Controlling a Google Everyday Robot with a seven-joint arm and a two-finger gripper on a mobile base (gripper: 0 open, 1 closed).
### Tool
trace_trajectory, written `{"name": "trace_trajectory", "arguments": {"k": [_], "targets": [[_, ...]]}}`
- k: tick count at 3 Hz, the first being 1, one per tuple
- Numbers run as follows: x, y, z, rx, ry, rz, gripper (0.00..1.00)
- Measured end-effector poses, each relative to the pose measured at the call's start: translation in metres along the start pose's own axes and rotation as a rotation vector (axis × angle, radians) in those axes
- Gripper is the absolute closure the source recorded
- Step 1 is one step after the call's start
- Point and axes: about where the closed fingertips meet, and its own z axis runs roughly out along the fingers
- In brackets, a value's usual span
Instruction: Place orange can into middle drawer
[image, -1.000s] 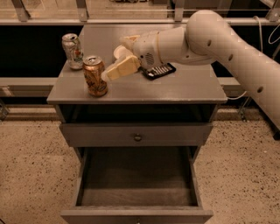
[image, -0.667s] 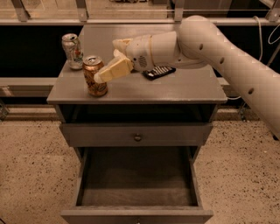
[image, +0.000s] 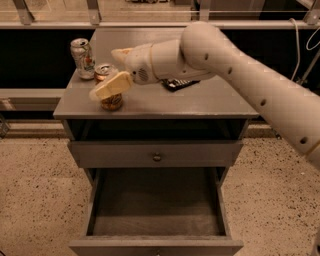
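Observation:
The orange can (image: 104, 70) stands upright on the left of the grey cabinet top (image: 200, 100). My gripper (image: 114, 70) is at the can, open. One cream finger (image: 111, 86) crosses in front of the can's body and hides its middle. The other finger (image: 121, 52) is behind and to the right of the can's top. The can still rests on the top. The middle drawer (image: 155, 212) is pulled out below, a wide grey box with nothing in it.
A pale silver can (image: 82, 58) with red and green marks stands just left of and behind the orange can. A flat black object (image: 176, 84) lies on the top under my arm. A shut drawer front with a round knob (image: 157, 156) sits above the open drawer.
My gripper has moved left and come around the orange can, with the near finger now across its front. The can and the drawer have not moved.

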Motion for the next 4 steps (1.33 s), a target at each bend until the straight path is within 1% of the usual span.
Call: {"name": "trace_trajectory", "arguments": {"k": [1, 2, 3, 4], "targets": [[0.000, 0.003, 0.013, -0.013, 0.001, -0.007, 0.27], [0.000, 0.006, 0.020, -0.040, -0.028, 0.015, 0.56], [-0.004, 0.006, 0.007, -0.053, -0.075, 0.021, 0.89], [-0.016, 0.018, -0.031, -0.093, -0.141, -0.024, 1.00]]}}
